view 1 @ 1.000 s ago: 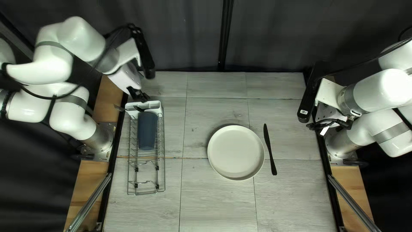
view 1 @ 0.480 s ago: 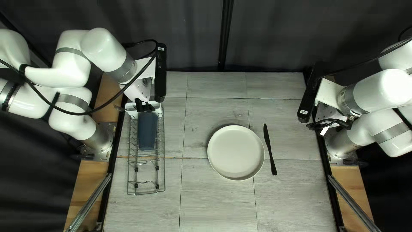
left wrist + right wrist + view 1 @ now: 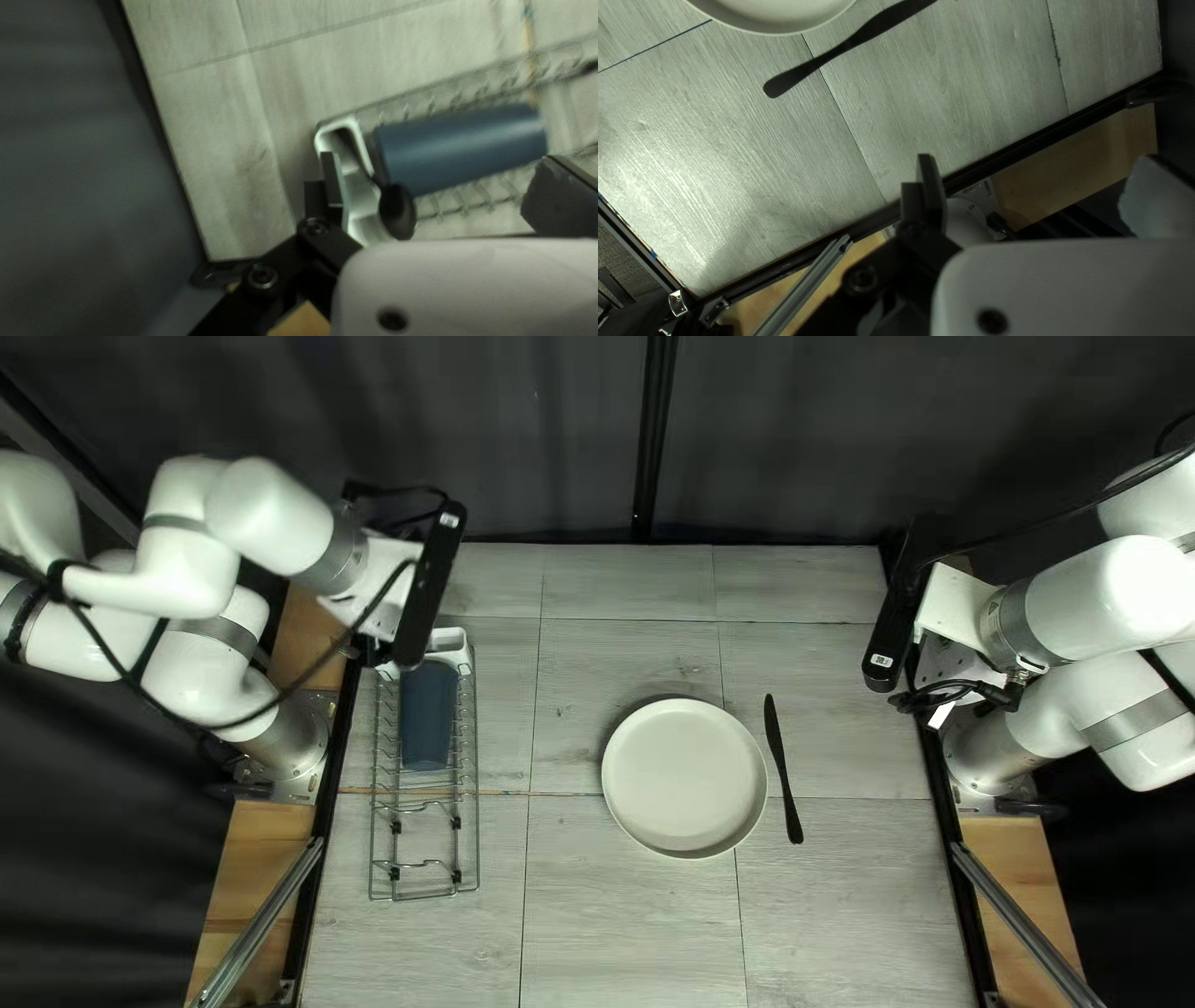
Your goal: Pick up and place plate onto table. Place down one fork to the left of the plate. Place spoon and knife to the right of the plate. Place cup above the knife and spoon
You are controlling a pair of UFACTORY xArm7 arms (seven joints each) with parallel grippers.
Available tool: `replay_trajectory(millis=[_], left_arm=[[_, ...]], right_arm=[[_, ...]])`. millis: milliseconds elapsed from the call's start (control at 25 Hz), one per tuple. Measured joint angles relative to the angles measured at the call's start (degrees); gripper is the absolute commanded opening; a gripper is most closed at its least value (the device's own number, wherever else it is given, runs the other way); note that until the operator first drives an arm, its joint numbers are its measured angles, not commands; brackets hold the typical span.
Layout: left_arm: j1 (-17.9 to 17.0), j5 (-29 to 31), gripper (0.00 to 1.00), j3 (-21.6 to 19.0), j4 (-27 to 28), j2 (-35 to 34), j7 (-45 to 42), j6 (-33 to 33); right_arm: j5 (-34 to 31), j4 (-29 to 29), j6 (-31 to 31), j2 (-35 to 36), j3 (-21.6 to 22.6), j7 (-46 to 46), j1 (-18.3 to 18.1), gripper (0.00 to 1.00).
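Observation:
The white plate (image 3: pixel 685 778) lies on the table with the black knife (image 3: pixel 783 765) flat at its right. At the rack's far end, my left gripper (image 3: pixel 380 604) is over the white cutlery holder (image 3: pixel 449 640); its fingers are hidden there. In the left wrist view my left gripper (image 3: pixel 439 180) is open, one finger beside the holder (image 3: pixel 362 193), with a dark utensil end (image 3: pixel 397 211) between its fingers, not gripped. The blue cup (image 3: pixel 464 148) lies in the rack. My right gripper (image 3: pixel 952 697) hangs near the table's right edge; its wrist view shows the right gripper (image 3: pixel 1036 171) open and empty.
The wire dish rack (image 3: pixel 476 846) stands along the table's left side, holding cup and cutlery holder. Metal rails (image 3: pixel 259 927) run beside the table's near corners. My right arm's base stands at the right edge (image 3: pixel 984 765).
My left gripper came down over the cutlery holder and its camera mount turned to a slant. My right arm, the plate, knife and cup have stayed still.

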Motion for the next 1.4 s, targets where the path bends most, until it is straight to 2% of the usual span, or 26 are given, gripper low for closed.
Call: replay_trajectory(millis=[200, 360, 720, 1080, 1120, 1160, 1200, 1240, 1400], left_arm=[[-0.46, 0.84, 1.0, -1.87, 1.79, 7.46, -0.17, 2.16], [-0.41, 1.02, 1.0, -2.15, 1.76, 10.13, 0.07, 4.0], [0.57, 2.23, 1.0, 0.24, -2.07, 10.77, 2.66, 4.53], [1.33, 2.63, 0.98, 4.34, -8.84, 6.14, 6.32, 1.24], [1.44, 2.72, 0.69, 4.83, -9.42, 5.7, 6.72, 0.76], [1.57, 2.84, 0.32, 5.31, -9.94, 5.3, 7.11, 0.3], [1.72, 2.96, 0.03, 5.74, -10.39, 4.95, 7.45, -0.1], [1.87, 3.08, 0.0, 6.1, -10.78, 4.62, 7.71, -0.42], [2.29, 3.18, 0.0, 6.68, -11.35, 3.34, 8.21, -0.42]], right_arm=[[0.0, 0.0, 0.0, 0.0, 0.0, 0.0, 0.0, 1.0], [0.0, 0.0, 0.0, 0.0, 0.0, 0.0, 0.0, 1.0], [0.0, 0.0, 0.0, 0.0, 0.0, 0.0, 0.0, 1.0], [0.0, 0.0, 0.0, 0.0, 0.0, 0.0, 0.0, 1.0], [0.0, 0.0, 0.0, 0.0, 0.0, 0.0, 0.0, 1.0], [0.0, 0.0, 0.0, 0.0, 0.0, 0.0, 0.0, 1.0], [0.0, 0.0, 0.0, 0.0, 0.0, 0.0, 0.0, 1.0], [0.0, 0.0, 0.0, 0.0, 0.0, 0.0, 0.0, 1.0], [0.0, 0.0, 0.0, 0.0, 0.0, 0.0, 0.0, 1.0]])
